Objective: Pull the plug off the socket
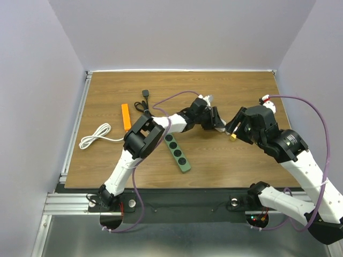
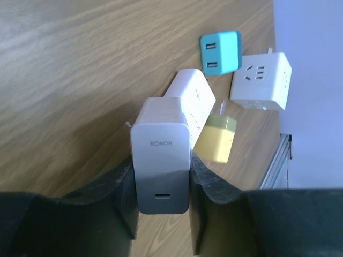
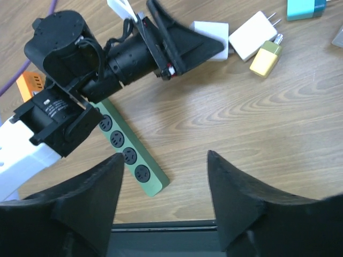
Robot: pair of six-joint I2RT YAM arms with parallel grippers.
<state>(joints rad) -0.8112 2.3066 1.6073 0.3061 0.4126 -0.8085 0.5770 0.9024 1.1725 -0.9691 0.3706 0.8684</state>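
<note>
The left end effector (image 2: 162, 167) is opening around a grey-white charger (image 2: 161, 147) marked HONOR. The charger is between the dark fingers (image 2: 126, 187), with its port face turned toward the wrist camera. Whether it touches the counter (image 2: 69, 80) cannot be told. Just beyond it a white adapter (image 2: 193, 96) and a small yellow adapter (image 2: 216, 138) are seen. Farther on, a teal USB charger (image 2: 221, 52) and a white cube socket (image 2: 261, 80) are set near the counter's edge.

The right end effector (image 3: 164, 160) is released, its fingers spread wide above the counter. It is held near the left one, and the two are pointed toward each other in the top view.

The socket (image 1: 178, 152), a dark-green power strip, is laid flat and slanted on the counter, well apart from the HONOR charger. Its upper end is covered by the left arm (image 1: 161, 126), and four round black outlets (image 3: 122, 140) are shown in a row. To the left of it an orange block (image 1: 126, 116), a coiled white cable (image 1: 95, 136) and a black cord (image 1: 146, 99) are laid.
</note>
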